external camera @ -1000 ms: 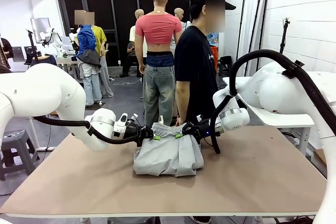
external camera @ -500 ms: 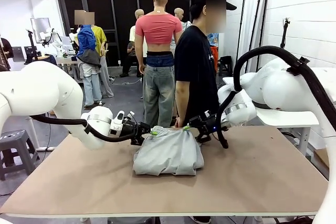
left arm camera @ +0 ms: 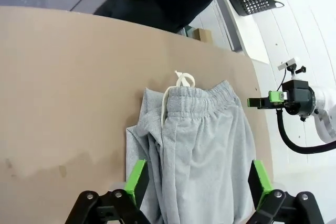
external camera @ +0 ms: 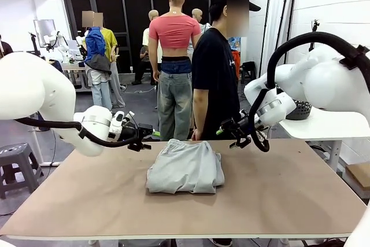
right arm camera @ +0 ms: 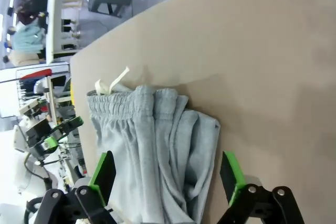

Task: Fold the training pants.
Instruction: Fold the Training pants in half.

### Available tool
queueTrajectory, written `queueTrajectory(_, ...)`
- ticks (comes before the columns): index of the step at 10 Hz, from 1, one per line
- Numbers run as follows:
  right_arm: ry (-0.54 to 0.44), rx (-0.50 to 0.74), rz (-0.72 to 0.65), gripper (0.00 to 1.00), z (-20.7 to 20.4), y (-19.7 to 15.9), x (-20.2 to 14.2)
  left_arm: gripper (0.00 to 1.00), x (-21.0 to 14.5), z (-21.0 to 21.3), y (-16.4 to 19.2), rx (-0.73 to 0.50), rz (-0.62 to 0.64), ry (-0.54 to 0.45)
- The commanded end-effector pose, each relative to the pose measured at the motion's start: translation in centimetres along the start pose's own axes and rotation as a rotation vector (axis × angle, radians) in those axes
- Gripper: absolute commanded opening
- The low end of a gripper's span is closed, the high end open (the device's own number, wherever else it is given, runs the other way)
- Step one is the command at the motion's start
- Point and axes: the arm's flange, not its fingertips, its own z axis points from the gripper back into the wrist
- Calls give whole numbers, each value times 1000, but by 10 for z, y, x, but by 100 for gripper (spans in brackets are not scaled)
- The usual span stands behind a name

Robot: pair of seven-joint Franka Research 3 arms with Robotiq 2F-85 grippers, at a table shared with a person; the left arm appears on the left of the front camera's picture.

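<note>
The worktop [external camera: 277,195], a broad brown board, carried the training pants [external camera: 185,169] near its middle, a little toward the far edge where a person [external camera: 215,73] in a black shirt stood. The pants lay as a compact grey bundle, folded over on themselves, with the gathered waistband [left arm camera: 202,97] at the far side and stacked fabric edges showing along one side in the right wrist view. They looked light, limp jersey: likely to sag and slide out of shape when lifted, not slippery and not fragile, and thick where layers piled up. Judging by that, the sound places to take hold were the two corners of an edge, pinching all layers together, the elastic waistband giving the firmest bite; a grab in the middle would probably only pull up the top layer. The left pincer [external camera: 139,140] hung just off the left side of the bundle, above the worktop, its green pads [left arm camera: 136,181] spread wide with nothing between them. The right pincer [external camera: 231,133] stood off the far right corner, raised clear of the cloth, likewise spread wide and holding nothing. The white drawstring [left arm camera: 181,82] trailed loose from the waistband onto the bare board and could snag or stray outside a fold.
</note>
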Motion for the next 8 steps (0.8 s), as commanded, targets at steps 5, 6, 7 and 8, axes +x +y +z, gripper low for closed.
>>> queueTrajectory(5,0,0,0,99,0,0,0,100,0,10,-5,2,-6,-10)
queueTrajectory(6,0,0,0,99,0,0,0,100,0,10,-5,2,-6,-10)
queueTrajectory(7,0,0,0,99,0,0,0,100,0,10,-5,2,-6,-10)
queueTrajectory(8,0,0,0,99,0,0,0,100,0,10,-5,2,-6,-10)
